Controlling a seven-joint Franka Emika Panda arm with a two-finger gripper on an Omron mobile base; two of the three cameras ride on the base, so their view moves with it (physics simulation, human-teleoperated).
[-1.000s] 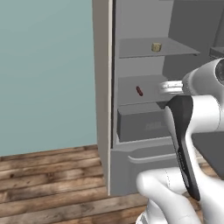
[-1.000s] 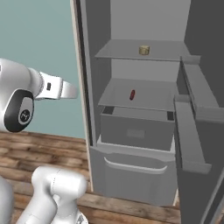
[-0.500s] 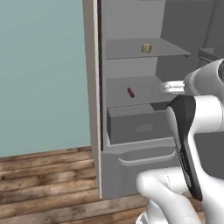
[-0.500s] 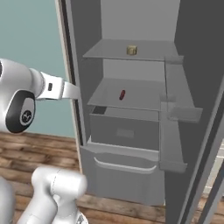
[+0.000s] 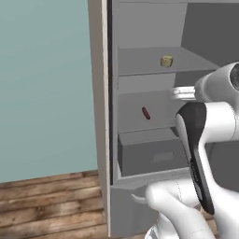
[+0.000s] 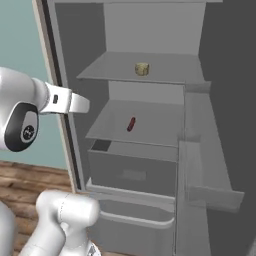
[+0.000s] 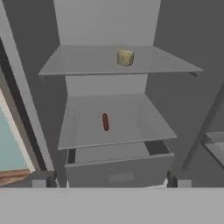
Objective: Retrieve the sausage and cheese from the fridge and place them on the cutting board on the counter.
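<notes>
The fridge [image 6: 150,25] stands open in front of me. On its middle shelf lies the small red-brown sausage [image 5: 146,113] [image 6: 131,124] [image 7: 105,122]. One shelf higher sits the pale yellow cheese [image 5: 166,61] [image 6: 142,69] [image 7: 125,57]. My gripper [image 7: 111,183] is open, with its two tips far apart and nothing between them. It hangs in front of the fridge, short of the shelves, and points at the interior a little below the sausage. The cutting board and the counter are out of view.
A grey drawer [image 6: 130,172] [image 7: 118,173] sits under the sausage's shelf. The open door with its bins [image 6: 205,165] stands out at the right. The fridge's side wall [image 5: 99,116] borders a teal wall [image 5: 42,84] above a wooden floor [image 5: 46,205].
The whole picture has shifted: the base has driven nearer, and the fridge interior looms larger and more centred. Sausage and cheese lie where they were. The gripper stays open.
</notes>
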